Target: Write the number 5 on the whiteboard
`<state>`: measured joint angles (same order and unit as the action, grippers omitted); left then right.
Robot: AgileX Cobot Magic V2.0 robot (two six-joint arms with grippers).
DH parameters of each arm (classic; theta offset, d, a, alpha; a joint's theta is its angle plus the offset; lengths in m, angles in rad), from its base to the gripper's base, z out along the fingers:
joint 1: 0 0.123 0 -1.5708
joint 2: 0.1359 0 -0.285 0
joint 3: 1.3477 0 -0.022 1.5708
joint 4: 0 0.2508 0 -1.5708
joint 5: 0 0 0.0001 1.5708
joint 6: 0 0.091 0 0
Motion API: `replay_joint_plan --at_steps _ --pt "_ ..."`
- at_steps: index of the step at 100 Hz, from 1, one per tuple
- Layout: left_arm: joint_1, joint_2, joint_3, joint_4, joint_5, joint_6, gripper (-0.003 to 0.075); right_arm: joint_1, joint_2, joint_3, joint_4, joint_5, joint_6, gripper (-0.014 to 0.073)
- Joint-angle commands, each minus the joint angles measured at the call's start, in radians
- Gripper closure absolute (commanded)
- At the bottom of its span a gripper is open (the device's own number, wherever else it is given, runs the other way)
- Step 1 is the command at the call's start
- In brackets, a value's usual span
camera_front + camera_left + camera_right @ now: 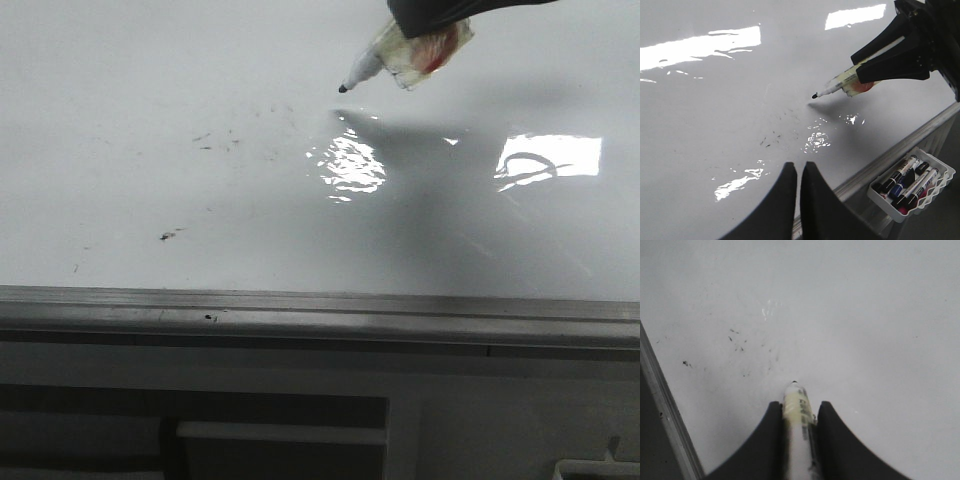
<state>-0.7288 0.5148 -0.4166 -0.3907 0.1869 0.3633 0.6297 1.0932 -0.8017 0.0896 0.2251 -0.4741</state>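
Observation:
The whiteboard (200, 80) fills most of every view, glossy white with glare and faint dark smudges. No number 5 shows on it. My right gripper (799, 407) is shut on a black-tipped marker (365, 68) wrapped in yellowish tape. The marker's tip hangs a little above the board, apart from its shadow. The right gripper also shows in the left wrist view (900, 52) with the marker (832, 89). My left gripper (801, 167) is shut and empty, above the board near its edge rail.
The grey metal edge rail (320, 312) runs along the board's near side. A white tray (912, 186) with several markers hangs beyond the rail. Small dark smudges (215, 140) lie left of the marker tip.

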Motion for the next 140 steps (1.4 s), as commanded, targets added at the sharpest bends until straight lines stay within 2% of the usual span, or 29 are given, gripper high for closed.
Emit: replay_joint_plan --at_steps 1,31,50,75,86,108,126,140 --pt "0.003 0.001 -0.027 -0.016 -0.076 -0.01 0.0741 -0.009 -0.006 -0.038 -0.014 -0.08 0.0 0.0652" --pt "0.003 0.001 -0.027 -0.016 -0.069 -0.01 0.0741 -0.073 0.007 -0.038 -0.014 -0.066 0.0 0.0652" --pt "0.003 0.001 -0.027 -0.016 -0.069 -0.01 0.0741 -0.082 0.007 -0.036 -0.011 0.016 0.0 0.0652" --pt "0.003 0.001 -0.027 -0.016 -0.069 -0.01 0.0741 0.012 0.007 0.011 0.016 0.052 0.023 0.0652" --pt "0.003 0.001 -0.027 -0.016 -0.069 -0.01 0.0741 0.018 0.007 0.024 0.016 0.048 0.06 0.0652" --pt "0.003 0.001 -0.027 -0.016 -0.067 -0.01 0.0741 -0.04 -0.002 0.024 0.016 0.07 0.06 0.0652" --pt "0.003 0.001 -0.027 -0.016 -0.066 -0.01 0.0741 -0.116 -0.058 0.024 0.014 0.156 0.06 0.0652" --pt "0.003 0.001 -0.027 -0.016 -0.066 -0.01 0.0741 -0.126 -0.1 0.036 0.017 0.234 0.06 0.0652"
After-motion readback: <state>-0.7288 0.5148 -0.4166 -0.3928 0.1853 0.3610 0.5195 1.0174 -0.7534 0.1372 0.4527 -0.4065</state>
